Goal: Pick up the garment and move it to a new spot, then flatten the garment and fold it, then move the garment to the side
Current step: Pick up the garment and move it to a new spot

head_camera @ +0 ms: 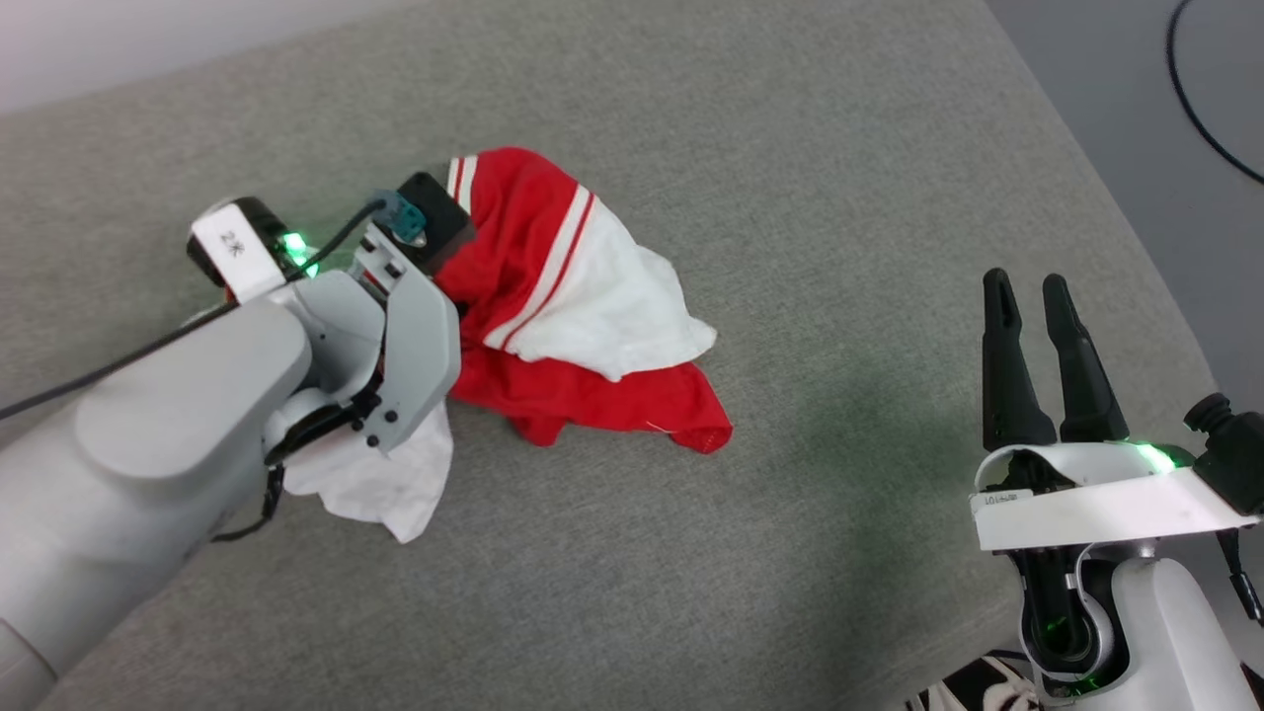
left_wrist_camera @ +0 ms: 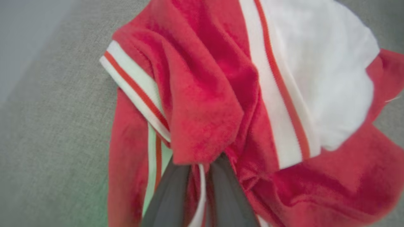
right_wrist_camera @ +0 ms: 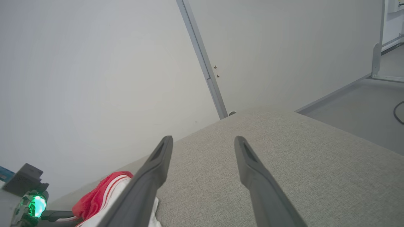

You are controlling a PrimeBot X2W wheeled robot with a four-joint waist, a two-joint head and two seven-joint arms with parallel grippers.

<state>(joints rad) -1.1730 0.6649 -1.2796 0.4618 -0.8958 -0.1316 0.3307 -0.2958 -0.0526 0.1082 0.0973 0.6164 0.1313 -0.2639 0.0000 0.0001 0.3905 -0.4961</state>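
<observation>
Red and white, the shirt (head_camera: 583, 306) sits in a crumpled heap on the gray cushion (head_camera: 790, 148), a bit left of the middle in the head view. A big white part lies on top of the red. The left gripper (head_camera: 444, 296) reaches into the heap from the left, and its fingertips are hidden in the cloth. The right gripper (head_camera: 1027, 296) is well apart from the shirt, low on the right, fingers pointing up with nothing in them. In the left wrist view the shirt (left_wrist_camera: 221, 94) is very close, all red folds, white stripes and a white patch. The two dark fingers (left_wrist_camera: 170, 195) stand close together with a strip of cloth pinched between them, so this gripper is nearly closed and has hold of the shirt. In the right wrist view the right gripper (right_wrist_camera: 203, 142) is wide open over bare cushion (right_wrist_camera: 300, 164), holding nothing, with a pale wall (right_wrist_camera: 94, 78) behind. A corner of the shirt (right_wrist_camera: 98, 192) shows at the lower left. I think this is the first step: picking the shirt up to carry it to a new spot. The next move likely needs the left arm to lift with a tight pinch, so the cloth does not slip out. I cannot tell if any of the shirt is off the cushion yet.
</observation>
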